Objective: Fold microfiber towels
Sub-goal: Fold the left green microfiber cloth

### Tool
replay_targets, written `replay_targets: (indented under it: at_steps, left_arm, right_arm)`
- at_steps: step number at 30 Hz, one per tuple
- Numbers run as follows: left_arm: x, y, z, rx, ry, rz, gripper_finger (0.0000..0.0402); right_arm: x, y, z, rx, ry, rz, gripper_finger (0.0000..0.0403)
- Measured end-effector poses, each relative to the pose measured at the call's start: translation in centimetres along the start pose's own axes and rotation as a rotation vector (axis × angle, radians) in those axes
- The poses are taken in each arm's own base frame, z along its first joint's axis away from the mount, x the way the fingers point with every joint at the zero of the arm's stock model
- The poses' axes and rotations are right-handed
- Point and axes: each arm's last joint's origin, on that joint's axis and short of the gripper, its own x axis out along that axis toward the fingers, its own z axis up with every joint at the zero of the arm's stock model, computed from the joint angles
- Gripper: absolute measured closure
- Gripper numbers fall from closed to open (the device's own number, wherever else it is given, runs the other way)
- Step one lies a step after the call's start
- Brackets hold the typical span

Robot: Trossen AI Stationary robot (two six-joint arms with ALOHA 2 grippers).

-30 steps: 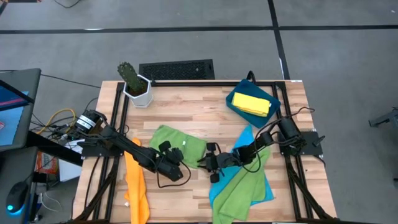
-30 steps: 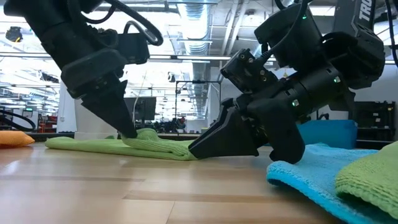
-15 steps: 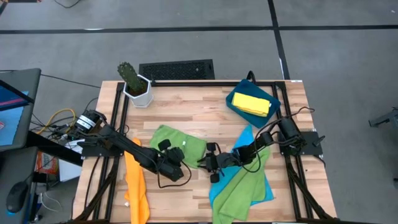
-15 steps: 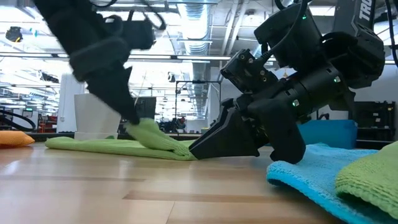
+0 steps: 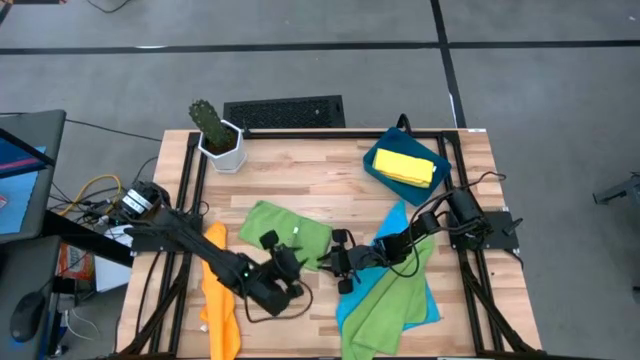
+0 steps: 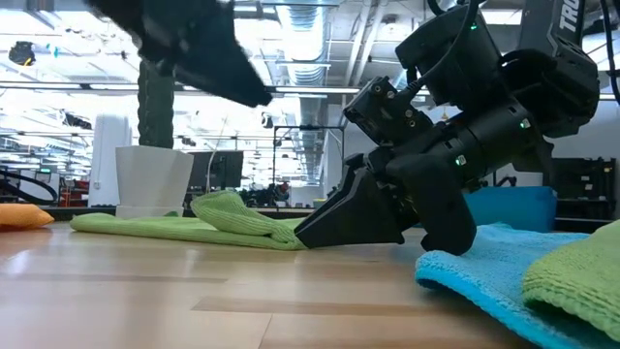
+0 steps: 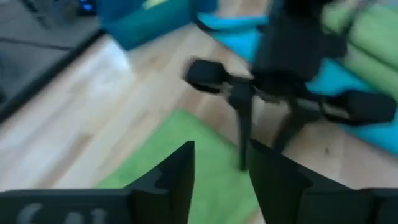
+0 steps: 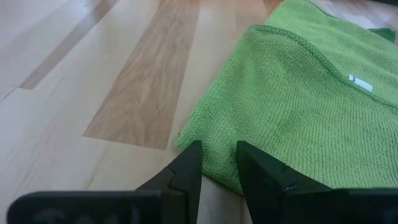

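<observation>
A lime green towel lies spread on the table's middle, with a raised bump near its right side. My right gripper is low on the table at that towel's right near corner, shut on its edge. My left gripper hangs open above the towel's near side, touching nothing; in the low view it is up at the top. An orange towel lies at the near left. A second green towel rests on a blue one. A yellow towel sits in a tray. My right gripper pinches the green towel's edge between its two fingers, close to the right near corner. The fingers come in low from the table's right, slanting down to the tabletop. The towel lies slack on the wood, not lifted.
A white pot with a cactus stands at the far left. The dark-blue tray is at the far right. Bare wood shows between the pot, the tray and the green towel.
My left gripper has opened and let go of the green towel, then risen clear of it and drawn back toward the table's near edge. The fold it had lifted has dropped back as a soft bump. My right gripper has kept still.
</observation>
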Motion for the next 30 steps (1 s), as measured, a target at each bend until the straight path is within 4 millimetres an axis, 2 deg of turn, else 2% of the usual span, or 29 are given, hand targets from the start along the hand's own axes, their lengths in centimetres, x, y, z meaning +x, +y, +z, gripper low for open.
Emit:
replay_targets:
  at_steps: [3,6,10,16,22,27,30]
  left_arm:
    - [2.1,-0.6,-1.5,0.012,-0.028,-0.052,0.0294]
    - [3.9,-0.6,-3.2,0.029,-0.02,-0.02,0.0325]
    - [5.2,-0.9,-4.9,-0.004,0.015,0.007,0.0358]
    - [4.9,-1.4,-7.7,-0.038,0.063,0.079,0.0394]
    - [4.1,-1.4,-8.4,-0.078,0.053,0.116,0.0398]
    - [4.1,-1.4,-8.5,-0.073,0.074,0.108,0.04]
    - [4.1,-1.4,-8.5,-0.076,0.079,0.104,0.0401]
  right_arm:
    - [0.0,0.0,0.0,0.0,0.0,0.0,0.0278]
    - [0.0,0.0,0.0,0.002,0.0,0.0,0.0278]
    - [0.0,0.0,-0.1,0.025,0.005,0.0,0.0278]
    - [0.0,0.0,-0.1,0.024,0.011,0.0,0.0278]
    - [-0.1,0.1,0.2,-0.001,-0.013,0.0,0.0278]
    - [-1.0,-0.7,3.2,-0.031,-0.194,-0.042,0.0278]
    - [-1.0,-2.2,3.8,-0.009,-0.265,-0.094,0.0278]
